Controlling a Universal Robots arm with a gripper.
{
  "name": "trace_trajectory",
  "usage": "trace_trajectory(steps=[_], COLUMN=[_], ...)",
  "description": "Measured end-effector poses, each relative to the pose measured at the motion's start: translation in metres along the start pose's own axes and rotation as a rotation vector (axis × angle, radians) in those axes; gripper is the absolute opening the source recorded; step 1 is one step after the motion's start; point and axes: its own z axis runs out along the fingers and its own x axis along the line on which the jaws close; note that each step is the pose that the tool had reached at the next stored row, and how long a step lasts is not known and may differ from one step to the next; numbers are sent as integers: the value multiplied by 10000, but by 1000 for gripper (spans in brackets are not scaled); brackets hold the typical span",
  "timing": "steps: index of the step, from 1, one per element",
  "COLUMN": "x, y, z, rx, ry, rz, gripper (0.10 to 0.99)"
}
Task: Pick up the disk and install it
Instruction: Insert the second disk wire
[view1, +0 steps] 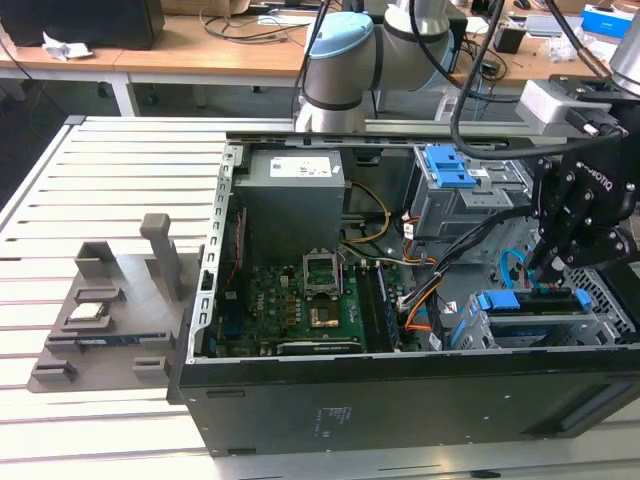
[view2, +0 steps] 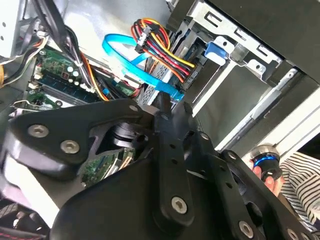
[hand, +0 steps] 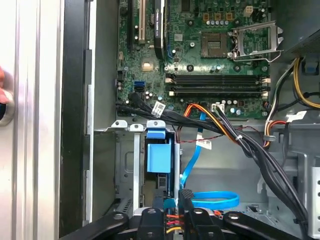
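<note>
In the exterior view we see the hand (view1: 549, 268) low over the drive cage (view1: 545, 325) at the right end of the open computer case (view1: 400, 400) on the slatted bench (view1: 110, 190); the disk (view1: 530, 301), blue-framed, sits in that cage just beneath. In the first wrist view its blue carrier (hand: 159, 156) lies in the bay. The fingers (view2: 172, 112) in the second wrist view are pressed together, clenched, grasping nothing.

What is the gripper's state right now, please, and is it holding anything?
Gripper: fingers together, pointing down over the blue-framed disk in the drive cage at the exterior view's right; whether it grips the disk cannot be told.
</note>
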Motion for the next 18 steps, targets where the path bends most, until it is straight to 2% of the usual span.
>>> trace_trajectory(steps=[1, 2, 3, 8, 18], x=[-9, -16, -15, -4, -3], y=[2, 6, 9, 14, 15], z=[-47, -135, -196, -327, -337], rx=[0, 0, 0, 0, 0], ry=[0, 2, 6, 5, 5], rz=[0, 0, 0, 0, 0], gripper=[216, 106, 106, 106, 106])
